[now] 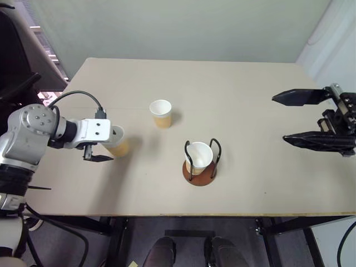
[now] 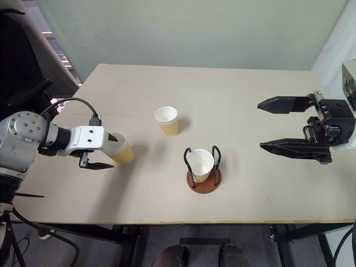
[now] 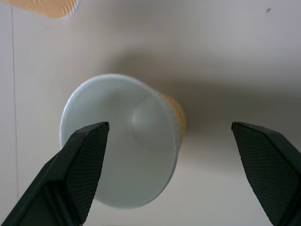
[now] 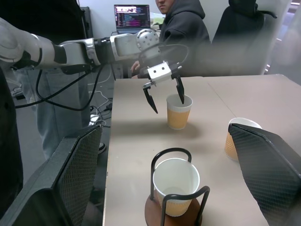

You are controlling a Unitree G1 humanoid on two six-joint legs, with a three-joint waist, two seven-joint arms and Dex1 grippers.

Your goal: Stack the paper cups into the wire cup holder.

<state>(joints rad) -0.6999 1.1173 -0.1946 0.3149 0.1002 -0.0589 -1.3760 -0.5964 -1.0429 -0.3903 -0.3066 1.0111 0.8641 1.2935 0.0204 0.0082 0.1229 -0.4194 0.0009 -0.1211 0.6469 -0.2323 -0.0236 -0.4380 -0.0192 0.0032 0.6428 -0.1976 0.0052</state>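
Closest to the head camera is the table (image 1: 267,200) edge, then the wire cup holder (image 1: 199,173) with one cup (image 1: 199,156) already in it. Left gripper (image 4: 164,92), jaws spread, is over the left cup (image 4: 179,111); I'd straddle the rim evenly before closing. Right gripper (image 2: 281,123) hangs spread and empty, another cup (image 2: 167,120) waits mid-table

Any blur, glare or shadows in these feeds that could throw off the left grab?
Left wrist view: the target cup is soft, its shadow smeared beside it, the second cup's edge blurred. Eye views: even light, faint shadows beside the cups and wire cup holder. Right wrist view: hazy at the upper right, and the near fingers are large and soft.
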